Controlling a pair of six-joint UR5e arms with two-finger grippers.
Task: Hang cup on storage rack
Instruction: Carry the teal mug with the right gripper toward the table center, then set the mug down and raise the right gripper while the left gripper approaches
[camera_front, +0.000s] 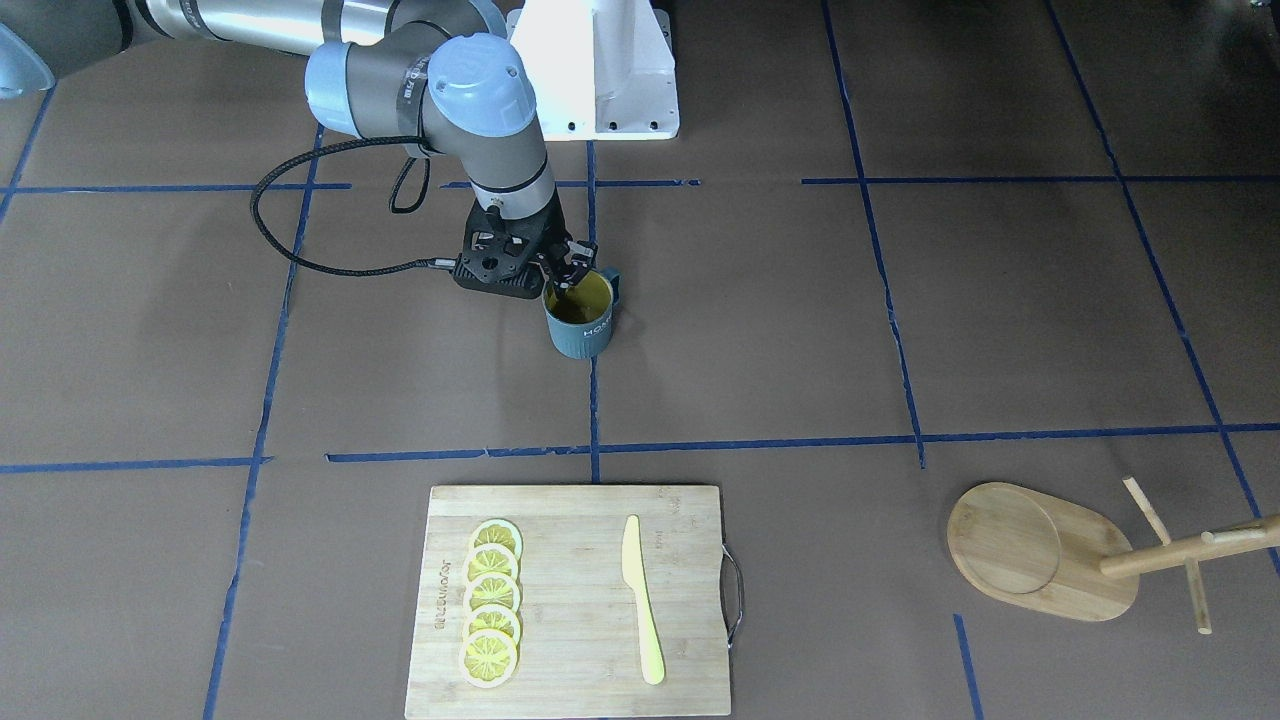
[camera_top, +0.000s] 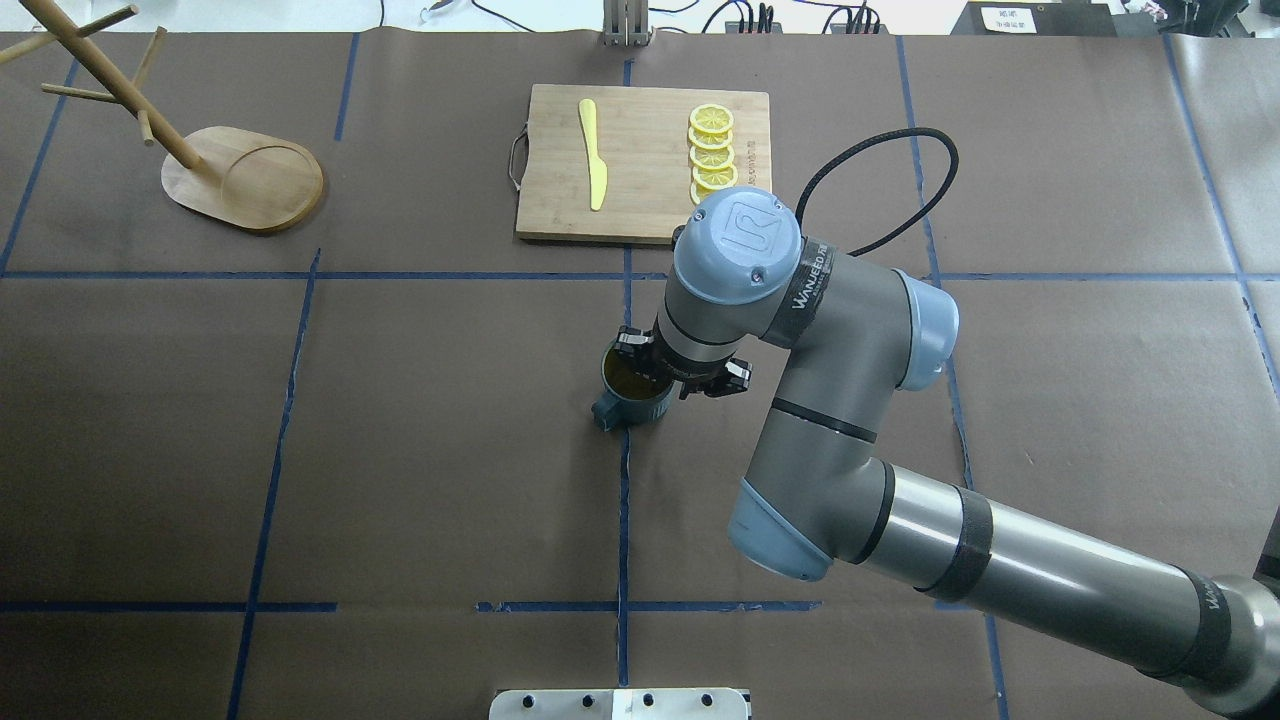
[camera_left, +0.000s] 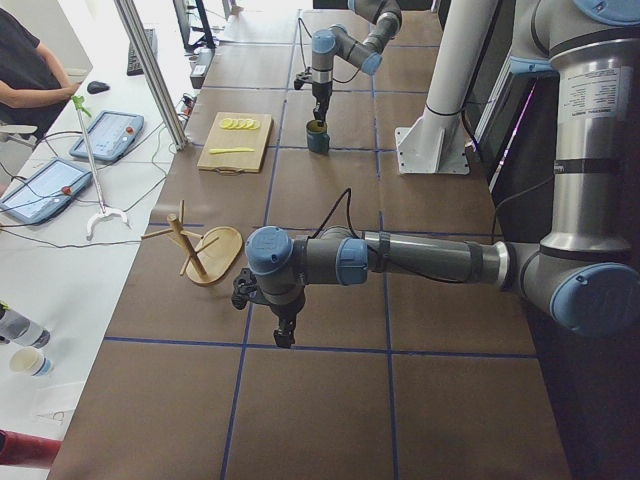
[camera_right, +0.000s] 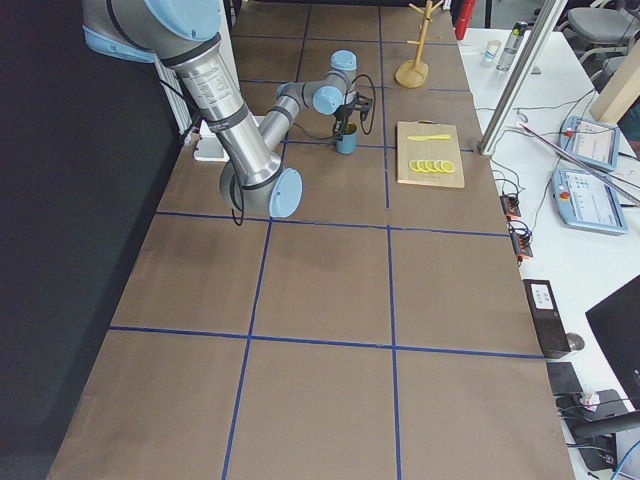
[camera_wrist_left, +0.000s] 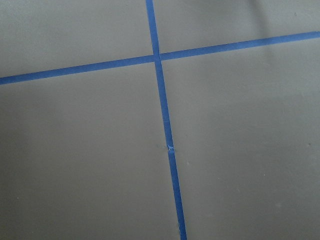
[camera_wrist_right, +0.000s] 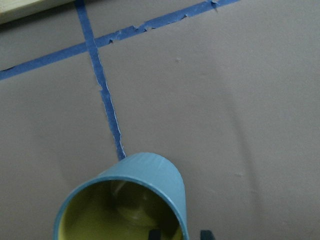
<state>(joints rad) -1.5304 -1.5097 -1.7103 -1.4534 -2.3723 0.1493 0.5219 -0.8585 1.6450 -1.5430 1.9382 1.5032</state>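
The cup (camera_front: 582, 315) is dark blue-grey with a yellow inside. It stands upright on a blue tape line mid-table, and shows in the overhead view (camera_top: 630, 395) and the right wrist view (camera_wrist_right: 145, 200). My right gripper (camera_front: 566, 272) reaches down over its rim, with one fingertip (camera_wrist_right: 155, 234) inside and the other outside the wall. A small gap shows on each side, so it looks open. The storage rack (camera_front: 1040, 550), of light bamboo, stands at the far left of the overhead view (camera_top: 245, 180). My left gripper (camera_left: 285, 335) hangs over bare table near the rack. I cannot tell whether it is open or shut.
A bamboo cutting board (camera_front: 575, 600) with several lemon slices (camera_front: 490, 605) and a yellow knife (camera_front: 640, 595) lies at the table's operator side, beyond the cup. The white robot base (camera_front: 595, 70) is behind the cup. Blue tape lines grid the brown table.
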